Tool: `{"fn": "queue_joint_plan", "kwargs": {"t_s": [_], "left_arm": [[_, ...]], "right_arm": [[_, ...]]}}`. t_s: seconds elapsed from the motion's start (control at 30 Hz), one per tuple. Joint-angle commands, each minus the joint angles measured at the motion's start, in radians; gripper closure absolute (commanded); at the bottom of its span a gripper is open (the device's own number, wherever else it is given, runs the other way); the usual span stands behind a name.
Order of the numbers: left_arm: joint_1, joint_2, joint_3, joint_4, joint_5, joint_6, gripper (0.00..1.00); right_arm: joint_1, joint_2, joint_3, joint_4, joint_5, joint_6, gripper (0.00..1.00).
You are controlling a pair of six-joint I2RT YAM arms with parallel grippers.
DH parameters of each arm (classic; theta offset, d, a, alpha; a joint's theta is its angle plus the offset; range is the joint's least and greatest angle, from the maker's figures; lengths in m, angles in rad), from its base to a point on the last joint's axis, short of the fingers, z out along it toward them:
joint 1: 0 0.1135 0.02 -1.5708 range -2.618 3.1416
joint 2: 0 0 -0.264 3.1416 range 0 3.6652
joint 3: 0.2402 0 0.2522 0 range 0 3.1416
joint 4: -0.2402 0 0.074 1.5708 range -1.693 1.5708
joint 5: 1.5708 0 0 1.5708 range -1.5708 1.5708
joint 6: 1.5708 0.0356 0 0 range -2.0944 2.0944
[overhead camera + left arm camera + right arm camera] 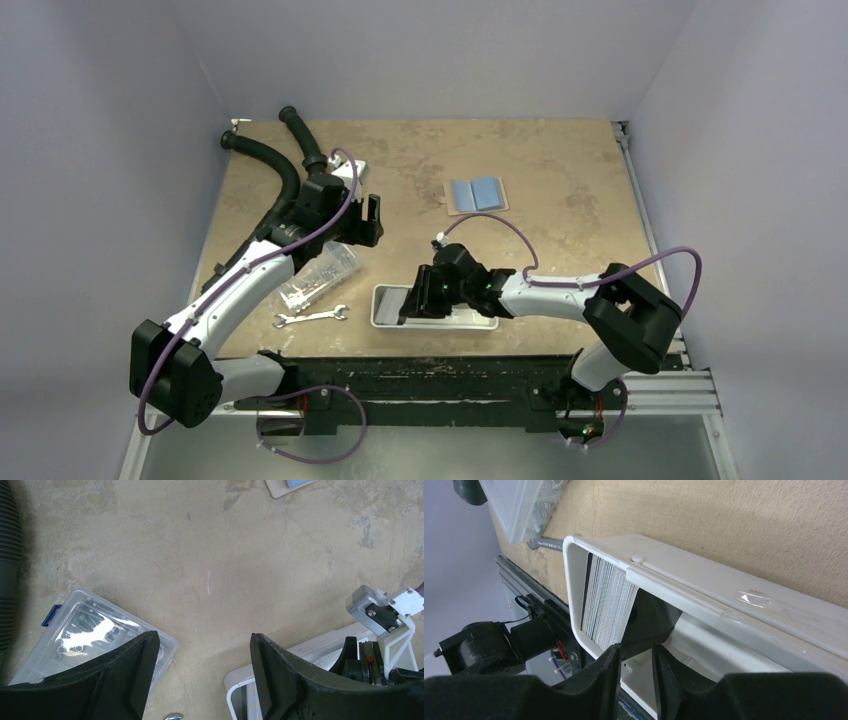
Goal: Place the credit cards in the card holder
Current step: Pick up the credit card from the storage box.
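While cards [606, 600] stand on edge at one end of tray [744, 615], right gripper [636, 655] sits inside just beside them, jaws narrowly apart; can't tell if a card is pinched. Open holder [476, 194] lies on table [560, 170], well apart. Wide open and empty, left gripper [202, 652] hangs above table by box [85, 630].

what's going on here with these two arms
The right gripper is down in the white tray, right at the stack of credit cards standing on edge; whether it grips one is unclear. The left gripper hovers open and empty over the table. The card holder lies open farther back, away from both.
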Motion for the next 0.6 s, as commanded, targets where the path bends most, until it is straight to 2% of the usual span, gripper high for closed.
{"fn": "queue_joint_plan", "kwargs": {"t_s": [0.0,0.47,0.57], "left_arm": [[0.007,-0.003,-0.005,0.040,0.010,0.023,0.28],[0.007,-0.006,-0.006,0.040,0.013,0.024,0.28],[0.007,-0.006,-0.006,0.041,0.014,0.024,0.28]], "right_arm": [[-0.005,0.002,0.015,0.018,-0.008,-0.001,0.64],[-0.005,-0.048,-0.004,0.027,0.007,-0.002,0.60],[-0.005,-0.047,-0.011,0.050,0.000,0.003,0.53]]}}
